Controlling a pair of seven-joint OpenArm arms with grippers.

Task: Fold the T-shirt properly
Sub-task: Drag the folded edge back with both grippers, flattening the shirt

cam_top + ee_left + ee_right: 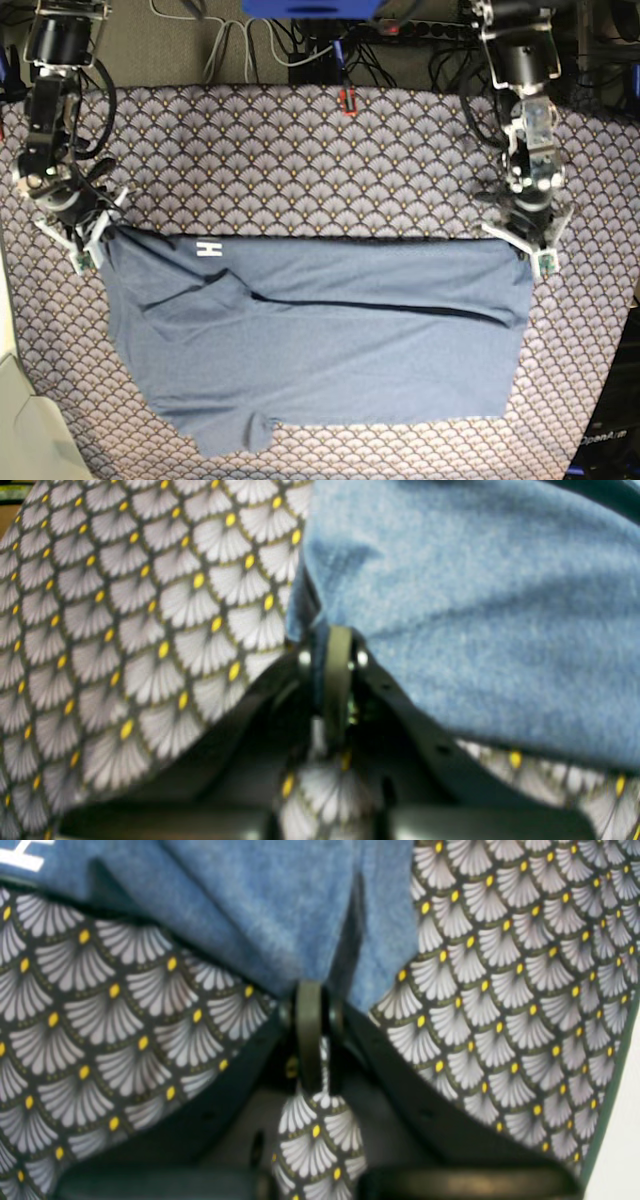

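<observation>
The slate-blue T-shirt [330, 350] lies spread across the table, with a top layer folded over along a dark crease. A white letter "H" [208, 247] shows near its upper left corner. My left gripper [532, 250] is shut on the shirt's upper right corner. In the left wrist view the closed fingertips [332, 640] pinch the blue cloth [475, 605]. My right gripper [92, 238] is shut on the upper left corner. In the right wrist view the fingertips [310, 995] pinch bunched blue cloth [270, 905], with white lettering [20, 855] at the top left.
The scallop-patterned tablecloth [300, 160] covers the table around the shirt. Cables and a power strip [400, 25] lie behind the far edge, with a small red object [347, 100] there. A white surface [20, 430] borders the near left corner.
</observation>
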